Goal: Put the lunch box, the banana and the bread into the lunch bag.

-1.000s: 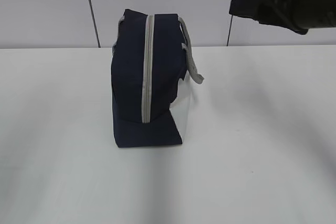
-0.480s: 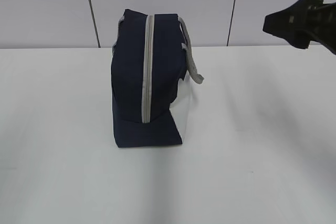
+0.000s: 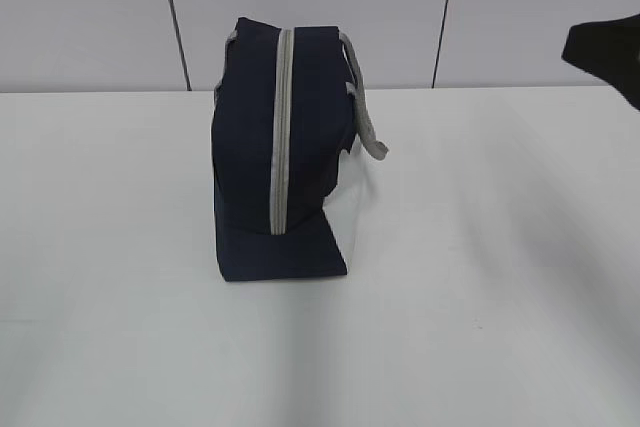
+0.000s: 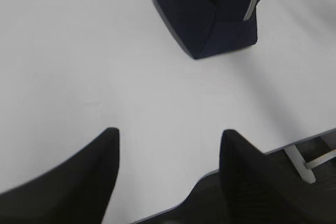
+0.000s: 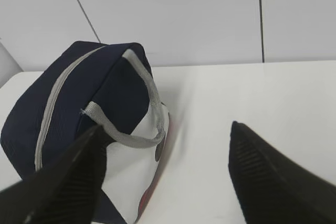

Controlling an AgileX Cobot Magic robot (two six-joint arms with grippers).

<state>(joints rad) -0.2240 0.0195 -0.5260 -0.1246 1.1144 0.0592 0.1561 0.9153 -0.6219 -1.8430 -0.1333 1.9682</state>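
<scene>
The navy-blue lunch bag stands upright on the white table, its grey zipper shut along the near end and a grey strap hanging on its right side. The lunch box, banana and bread are out of view. My right gripper hangs open to the right of the bag, nothing between its fingers; only a dark tip shows at the exterior view's right edge. My left gripper stands open over bare table near the front edge, well short of the bag.
A grey panelled wall runs behind the table. The table's front edge and a white table leg show in the left wrist view.
My right arm has drawn back to the right, almost out of the exterior view. The bag has not moved.
</scene>
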